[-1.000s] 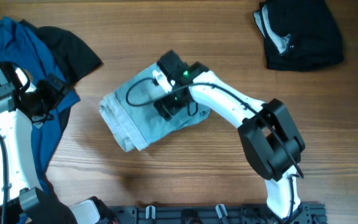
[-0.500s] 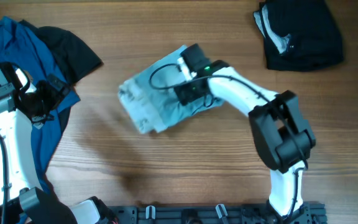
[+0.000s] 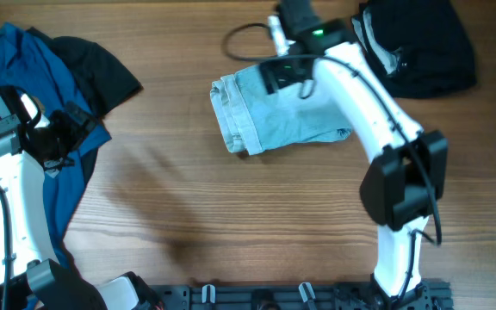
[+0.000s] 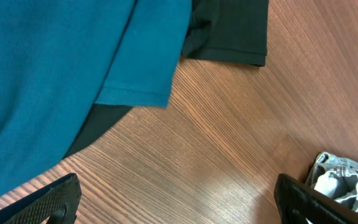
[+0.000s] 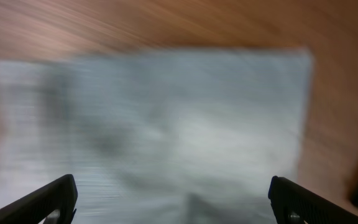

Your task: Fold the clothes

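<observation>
Two hands, both spread wide: right hand [image 3: 282,73] over folded denim shorts [image 3: 274,125], left hand [image 3: 58,138] above blue shirt [image 3: 11,65] on bench [image 3: 231,224]

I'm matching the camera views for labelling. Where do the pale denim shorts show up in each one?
Overhead: the denim shorts lie upper centre, partly under the right arm.
Left wrist: cannot tell; a pale bundle at the lower right edge may be them.
Right wrist: blurred pale blue fills most of the frame.
Shared landmark: the wood-grain table, seen in all three.
</observation>
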`<state>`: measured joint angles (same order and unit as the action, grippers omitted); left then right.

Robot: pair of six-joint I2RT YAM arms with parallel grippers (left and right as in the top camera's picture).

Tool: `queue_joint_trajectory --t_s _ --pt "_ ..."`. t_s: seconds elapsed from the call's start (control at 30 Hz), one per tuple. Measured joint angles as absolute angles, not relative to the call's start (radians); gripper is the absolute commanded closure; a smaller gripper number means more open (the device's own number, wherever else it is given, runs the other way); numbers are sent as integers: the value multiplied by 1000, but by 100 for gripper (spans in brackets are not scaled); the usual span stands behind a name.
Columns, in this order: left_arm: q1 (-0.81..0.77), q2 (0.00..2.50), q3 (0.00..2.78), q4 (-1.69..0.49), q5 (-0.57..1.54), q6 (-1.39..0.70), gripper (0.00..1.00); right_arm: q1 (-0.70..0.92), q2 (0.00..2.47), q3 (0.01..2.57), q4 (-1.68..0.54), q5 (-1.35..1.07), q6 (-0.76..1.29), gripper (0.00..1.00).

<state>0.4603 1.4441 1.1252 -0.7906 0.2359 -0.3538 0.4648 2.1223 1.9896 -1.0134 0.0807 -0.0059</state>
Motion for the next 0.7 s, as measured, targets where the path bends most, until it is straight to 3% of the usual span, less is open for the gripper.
queue_joint_trajectory --t_s 0.2,0.4,0.6,0.7 --pt "460 1444 1125 -788 195 -354 0 673 2171 1999 -988 139 25 0" --pt "460 1444 1125 -788 157 -354 0 687 2366 1998 -973 267 56 0" --pt "460 1444 1125 -789 153 -354 0 693 2389 1998 -965 274 60 0" --pt "460 1444 1125 -788 153 -354 0 693 2415 2001 -958 275 70 9"
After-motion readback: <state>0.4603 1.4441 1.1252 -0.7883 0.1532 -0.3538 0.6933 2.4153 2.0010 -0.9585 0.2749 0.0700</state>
